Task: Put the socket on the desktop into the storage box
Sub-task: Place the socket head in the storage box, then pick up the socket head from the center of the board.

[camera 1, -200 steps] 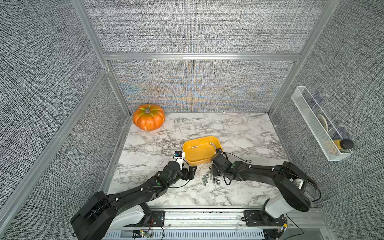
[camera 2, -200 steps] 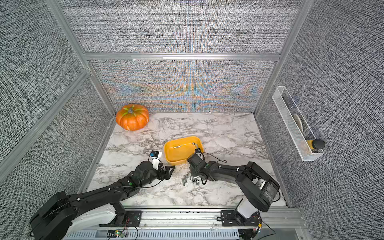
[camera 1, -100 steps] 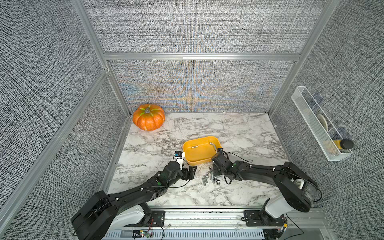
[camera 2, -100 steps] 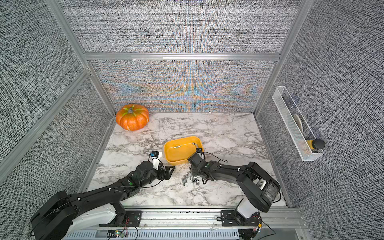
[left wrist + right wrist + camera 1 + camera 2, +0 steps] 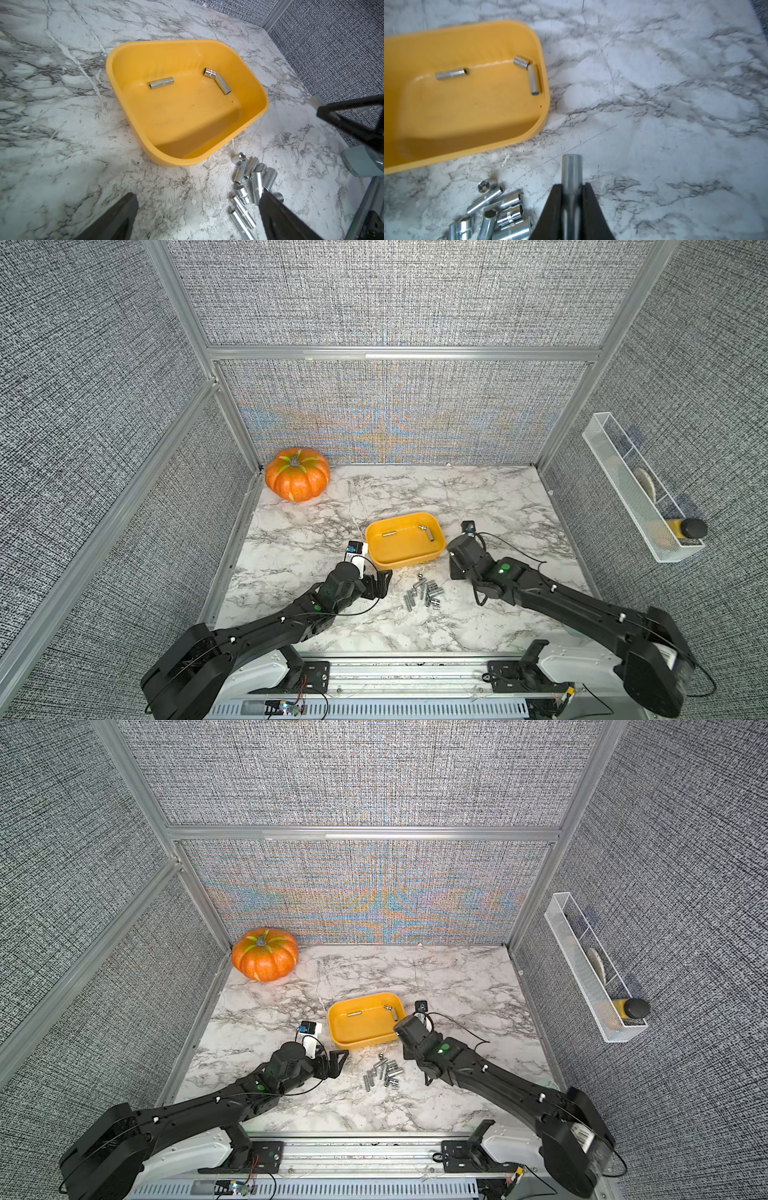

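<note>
The right fingers (image 5: 591,209) clamp a socket (image 5: 572,172), long axis jutting past their tips, over the bench (image 5: 664,99). The box (image 5: 467,108) lies just beside, to the robot's left and slightly farther out. The left fingers (image 5: 278,218) stand apart near the loose pile (image 5: 252,180).

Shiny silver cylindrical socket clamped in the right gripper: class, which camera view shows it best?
The right wrist view: the silver socket stands large between the jaws of the right gripper. The left wrist view catches only its end. In both top views the right arm hides it.
</note>
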Robot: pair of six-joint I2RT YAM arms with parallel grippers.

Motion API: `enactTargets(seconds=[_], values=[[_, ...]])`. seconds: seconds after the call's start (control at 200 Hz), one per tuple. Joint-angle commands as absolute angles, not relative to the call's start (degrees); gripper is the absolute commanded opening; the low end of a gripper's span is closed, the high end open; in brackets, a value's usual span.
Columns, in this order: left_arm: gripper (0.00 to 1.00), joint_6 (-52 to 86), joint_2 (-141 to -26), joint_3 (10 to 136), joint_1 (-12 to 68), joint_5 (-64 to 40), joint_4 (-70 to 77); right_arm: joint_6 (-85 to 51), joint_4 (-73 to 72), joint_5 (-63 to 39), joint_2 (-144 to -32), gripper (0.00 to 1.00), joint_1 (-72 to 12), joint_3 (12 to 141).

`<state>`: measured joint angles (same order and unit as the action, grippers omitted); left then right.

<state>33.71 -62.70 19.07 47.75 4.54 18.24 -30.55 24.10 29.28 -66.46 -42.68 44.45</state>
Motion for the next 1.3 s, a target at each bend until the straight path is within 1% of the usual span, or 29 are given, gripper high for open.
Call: enactTargets(seconds=[0.0, 0.105, 0.16, 0.24, 0.36, 0.46, 0.591, 0.691, 0.836, 0.916, 1.016, 1.061, 1.166, 1.296], values=[[0.96, 34.0, -62.3, 19.2, 47.7, 5.0, 18.8, -24.6, 17.4, 27.3, -61.3, 0.05, -41.1, 44.0], [0.96, 34.0, -62.5, 18.9, 47.7, 4.8, 19.5, -23.4, 8.6, 18.5, -61.6, 0.05, -39.2, 44.5], [0.96, 33.8, -62.7, 18.9, 47.7, 4.7, 19.6, -23.0, 6.2, 15.5, -64.9, 0.05, -38.7, 45.4], [0.96, 33.8, -63.0, 18.9, 47.7, 4.5, 19.7, -22.1, 6.0, 13.3, -72.2, 0.05, -38.6, 51.1], [0.96, 33.5, -63.3, 19.0, 47.7, 4.3, 19.9, -21.4, 8.0, 12.6, -84.0, 0.04, -38.5, 58.9], [0.96, 33.3, -63.6, 18.9, 47.7, 4.3, 20.0, -20.8, 7.6, 11.2, -91.5, 0.04, -38.4, 63.2], [0.96, 33.2, -64.2, 19.1, 47.7, 4.3, 20.0, -20.4, 8.0, 11.4, -97.8, 0.04, -38.5, 67.0], [0.96, 33.1, -64.7, 19.3, 47.7, 4.1, 20.0, -20.2, 8.8, 11.8, -100.9, 0.08, -38.5, 68.7], [0.96, 33.0, -65.0, 19.4, 47.7, 4.1, 19.9, -19.8, 9.9, 12.8, -102.0, 0.21, -38.4, 69.5], [0.96, 33.1, -64.9, 19.4, 47.7, 4.3, 19.9, -19.6, 10.6, 13.5, -101.2, 0.32, -38.5, 69.2], [0.96, 33.1, -64.9, 19.4, 47.7, 4.1, 19.9, -19.6, 11.4, 14.2, -98.9, 0.36, -38.4, 67.8], [0.96, 33.1, -64.8, 19.4, 47.7, 4.1, 19.8, -19.7, 11.7, 14.5, -97.5, 0.42, -38.6, 66.8], [0.96, 33.1, -64.4, 19.3, 47.7, 4.1, 19.7, -20.1, 13.1, 15.9, -93.0, 0.43, -39.1, 63.6], [0.96, 33.3, -64.4, 19.2, 47.7, 3.8, 20.0, -21.2, 15.5, 17.4, -85.5, 0.43, -41.1, 56.4]])
